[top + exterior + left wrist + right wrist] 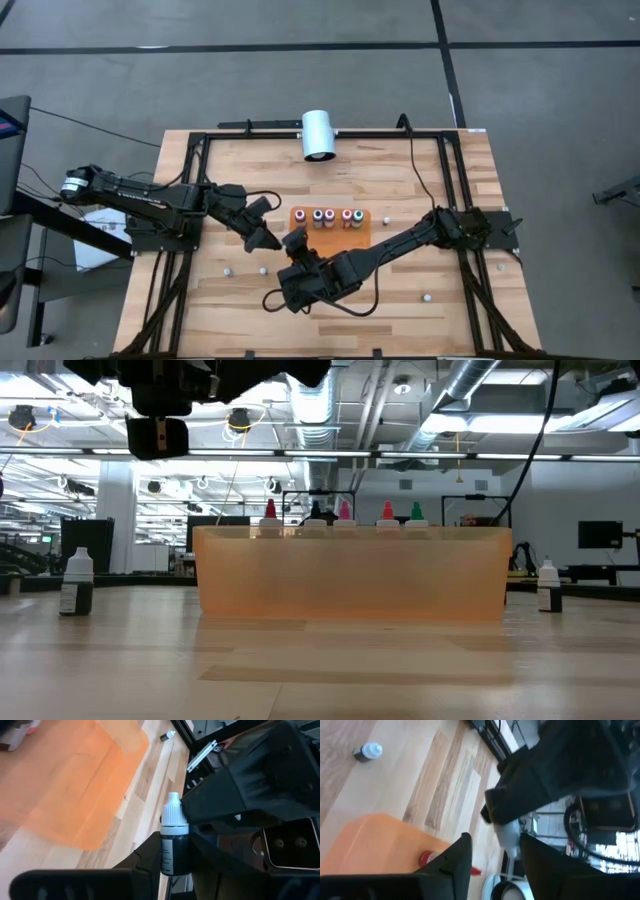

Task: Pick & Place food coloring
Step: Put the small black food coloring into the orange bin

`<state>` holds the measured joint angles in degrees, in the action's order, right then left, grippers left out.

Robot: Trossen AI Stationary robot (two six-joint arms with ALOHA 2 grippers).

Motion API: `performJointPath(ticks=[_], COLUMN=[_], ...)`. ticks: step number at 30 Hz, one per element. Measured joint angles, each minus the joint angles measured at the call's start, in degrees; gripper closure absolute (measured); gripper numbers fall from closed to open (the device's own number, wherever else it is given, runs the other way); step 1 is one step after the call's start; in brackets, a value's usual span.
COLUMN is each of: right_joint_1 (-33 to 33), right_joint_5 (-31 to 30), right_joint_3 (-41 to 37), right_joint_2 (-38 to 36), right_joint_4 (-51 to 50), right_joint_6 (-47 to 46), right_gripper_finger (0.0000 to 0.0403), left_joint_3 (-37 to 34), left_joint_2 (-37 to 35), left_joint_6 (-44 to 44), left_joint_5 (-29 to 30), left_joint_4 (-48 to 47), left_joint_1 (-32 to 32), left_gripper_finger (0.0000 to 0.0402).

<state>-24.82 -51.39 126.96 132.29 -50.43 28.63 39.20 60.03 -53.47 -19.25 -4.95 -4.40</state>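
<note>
My left gripper [268, 240] hangs above the table, just left of the orange rack [300, 232], and is shut on a small food coloring bottle [175, 845] with a dark body and a white cap. My right gripper [293, 243] meets it nose to nose. Its fingers are open and stand on either side of the bottle's white cap [507, 836]. Several more food coloring bottles [332, 216] stand upright in a row in the rack. Their red, pink and green tops [344, 510] show over the rack's edge in the low view. My left gripper pinches the bottle's dark body [174, 855] between its two fingers. The white cap [173, 812] sticks out past the fingertips toward the right gripper. The bottle is lifted clear of the table. My right gripper has a finger [535, 860] right beside the white cap. I cannot tell whether it touches the cap.
A white cylinder [318, 135] lies at the table's far edge. Loose little bottles stand about the table: two [228, 270] at the near left, one [427, 297] at the near right and one [385, 220] beside the rack. A black frame [190, 200] borders the wooden top.
</note>
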Motion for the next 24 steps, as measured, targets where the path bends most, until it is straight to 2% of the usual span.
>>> performJointPath(ticks=[8,16,19,24], right_joint_1=[-0.7,-0.5,0.1,1.4], right_joint_5=[-3.0,-2.1,3.0,17.7], right_joint_3=[0.1,4.3,5.5,5.9], right_joint_2=[0.0,0.0,-0.1,0.0], right_joint_4=[-10.6,-28.5,-32.4,-32.5], right_joint_6=[-10.9,-33.3,-39.2,-41.2], right_gripper_finger=[0.0232,0.0244,0.0246,0.0241], left_joint_3=[0.0,0.0,0.0,0.0], left_joint_2=[0.0,0.0,0.0,2.3], left_joint_6=[1.4,8.2,10.7,14.5], left_joint_5=[3.4,9.2,11.6,13.0], left_joint_4=[-2.3,-0.7,1.7,6.9], left_joint_1=[0.0,-1.3,-2.5,-4.9], left_gripper_finger=[0.0329,0.0329,0.0329,0.0329])
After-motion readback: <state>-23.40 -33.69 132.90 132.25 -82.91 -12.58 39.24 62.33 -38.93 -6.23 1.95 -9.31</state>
